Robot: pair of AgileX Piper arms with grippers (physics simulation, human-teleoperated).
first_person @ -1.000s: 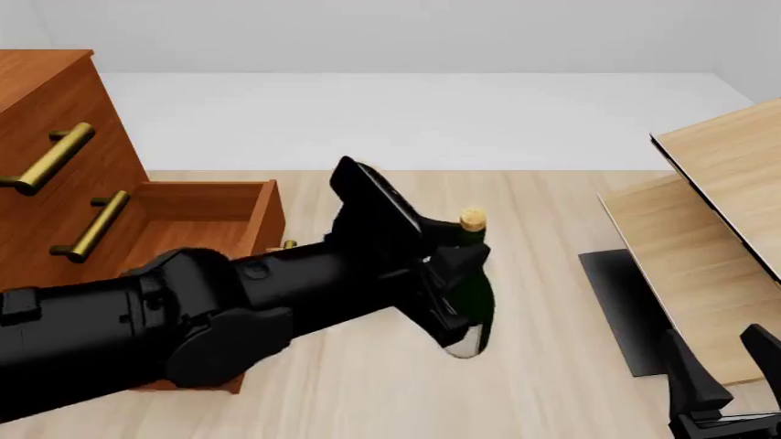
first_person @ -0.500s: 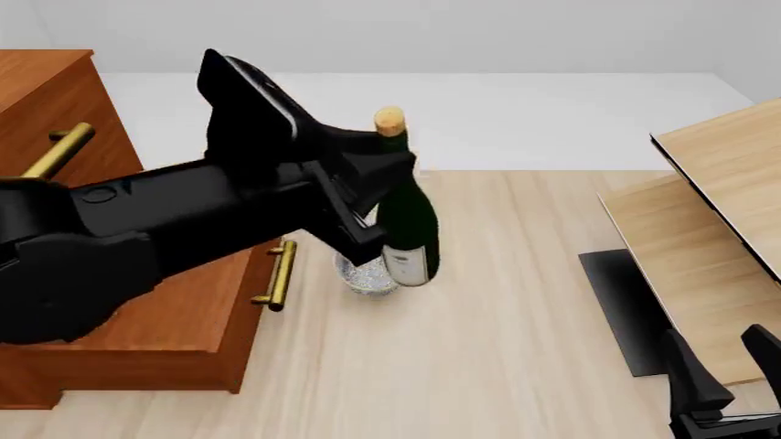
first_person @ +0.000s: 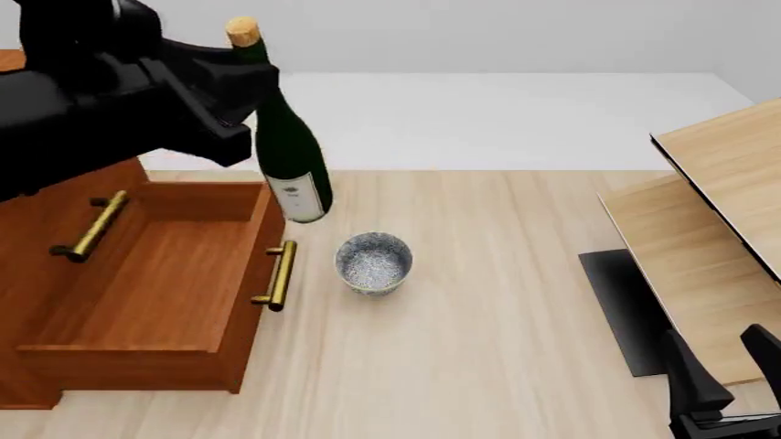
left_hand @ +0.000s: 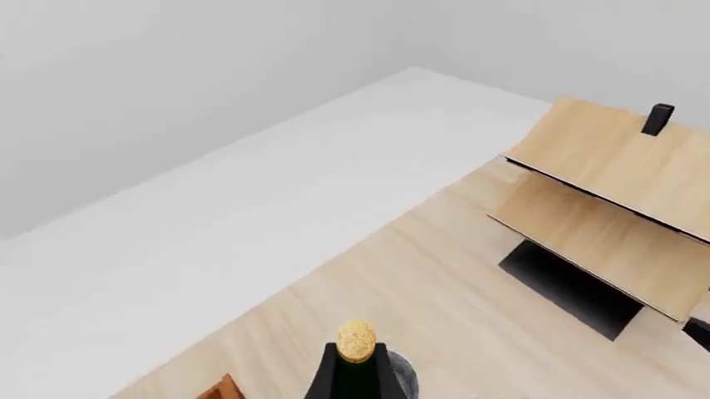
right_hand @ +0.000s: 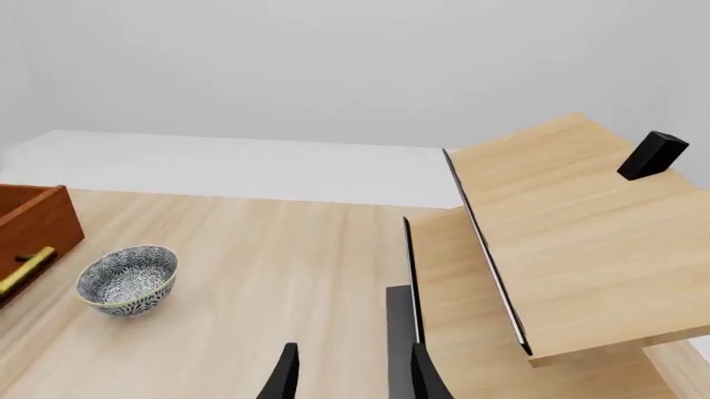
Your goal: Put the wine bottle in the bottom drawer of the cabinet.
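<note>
My left gripper (first_person: 241, 99) is shut on the wine bottle (first_person: 283, 151), a dark-green bottle with a tan cork (first_person: 241, 31) and a white label. It holds the bottle in the air, slightly tilted, with its base by the far right corner of the open bottom drawer (first_person: 159, 265). The drawer is pulled out of the reddish-brown cabinet (first_person: 37, 206), its brass handle (first_person: 278, 274) facing the bowl. In the left wrist view only the cork (left_hand: 357, 341) and neck show. My right gripper (first_person: 722, 380) is open and empty at the lower right; it also shows in the right wrist view (right_hand: 355, 381).
A speckled grey bowl (first_person: 373, 262) stands on the floor just right of the drawer handle, also in the right wrist view (right_hand: 126, 278). Pale light-wood furniture (first_person: 708, 210) with a black panel (first_person: 623, 311) fills the right side. An upper drawer handle (first_person: 91, 224) overhangs the open drawer.
My left arm has lifted the wine bottle up and to the left, from beside the bowl to the open drawer's far right corner. The right arm has not moved.
</note>
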